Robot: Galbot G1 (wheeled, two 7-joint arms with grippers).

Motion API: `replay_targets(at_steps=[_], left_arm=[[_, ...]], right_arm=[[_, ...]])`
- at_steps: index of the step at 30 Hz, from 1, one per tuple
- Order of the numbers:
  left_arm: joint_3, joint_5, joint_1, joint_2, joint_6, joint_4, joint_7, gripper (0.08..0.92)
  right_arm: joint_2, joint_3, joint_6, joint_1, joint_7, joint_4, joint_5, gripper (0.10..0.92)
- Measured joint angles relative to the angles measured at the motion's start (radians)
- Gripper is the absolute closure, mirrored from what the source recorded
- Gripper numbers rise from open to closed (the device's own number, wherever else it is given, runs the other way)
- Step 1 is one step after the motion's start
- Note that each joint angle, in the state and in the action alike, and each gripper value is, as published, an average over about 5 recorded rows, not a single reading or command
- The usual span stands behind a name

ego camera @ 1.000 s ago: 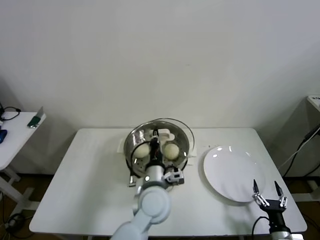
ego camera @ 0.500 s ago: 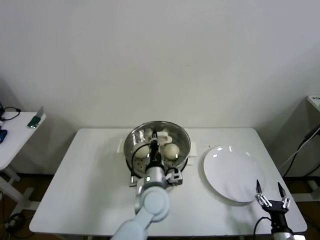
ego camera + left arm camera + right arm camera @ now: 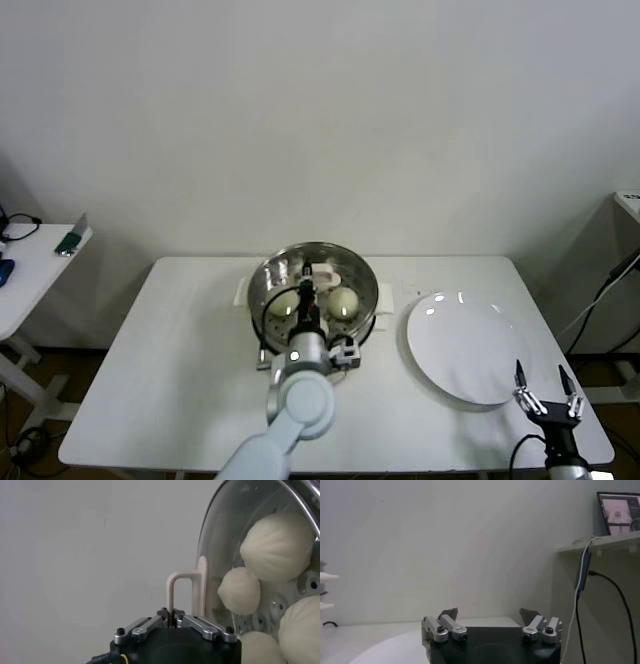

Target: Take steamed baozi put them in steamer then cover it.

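No text, label, brand, number or sign can be read; the monitor [image 3: 619, 513] shows only a blurred picture.

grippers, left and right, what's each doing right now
Left gripper: shut on the cover handle, over the steamer.
Right gripper: open, holding nothing, near the white plate.

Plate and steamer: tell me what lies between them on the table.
In the head view nothing lies between the steamer and the white plate: only a bare strip of the white table shows there.
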Motion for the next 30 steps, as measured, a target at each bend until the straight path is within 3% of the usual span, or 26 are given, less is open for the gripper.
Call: replay_targets(at_steps=[15,30], left_arm=[[0.007,-0.035,0.004,0.005,-0.006,0.008,-0.03,0.844],[0.022,-0.219,0.027,0.118,0.02,-0.183,0.006,0.432]], right_arm=[[0.003,0.001,-0.004,-0.004,0.002,0.01,0.005,0.203],[-0.011,-0.011,-0.072,-0.003,-0.019,0.02,-0.005,0.203]])
